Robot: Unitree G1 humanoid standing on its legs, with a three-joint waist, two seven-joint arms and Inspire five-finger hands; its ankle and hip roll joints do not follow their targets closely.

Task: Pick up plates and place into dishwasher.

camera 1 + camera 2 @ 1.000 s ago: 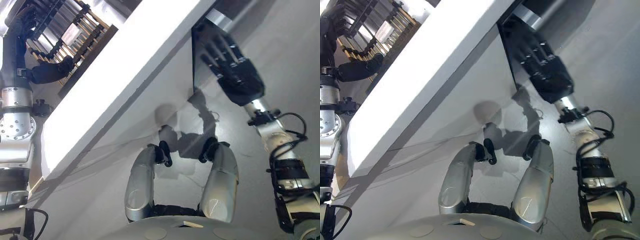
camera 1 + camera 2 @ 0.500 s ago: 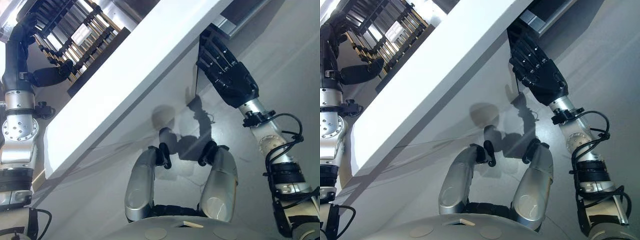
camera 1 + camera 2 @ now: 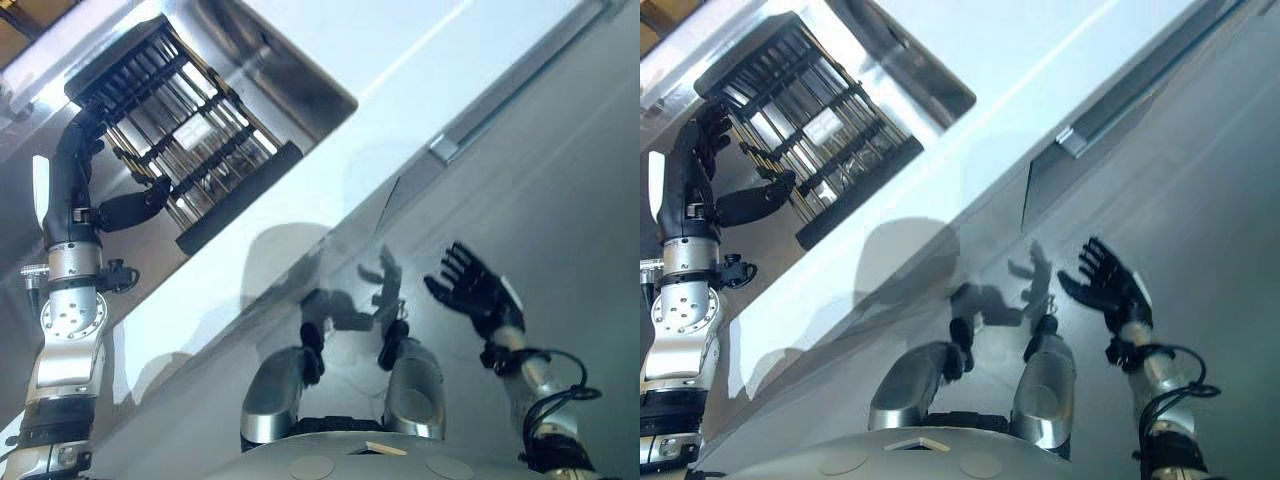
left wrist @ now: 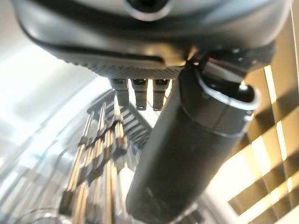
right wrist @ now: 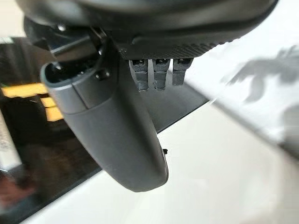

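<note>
At the near edge of the dark wire dish rack [image 3: 185, 160] inside the steel sink: left hand [image 3: 125, 208], thumb and fingers straight, holding nothing. Over bare grey floor [image 3: 570, 180]: right hand [image 3: 470, 292], fingers spread, empty. No plate visible anywhere; probably between plates, picking and loading left to do.

Left hand [image 3: 125, 208] raised, thumb out; right hand [image 3: 470, 292] low (fingers spread, empty).
</note>
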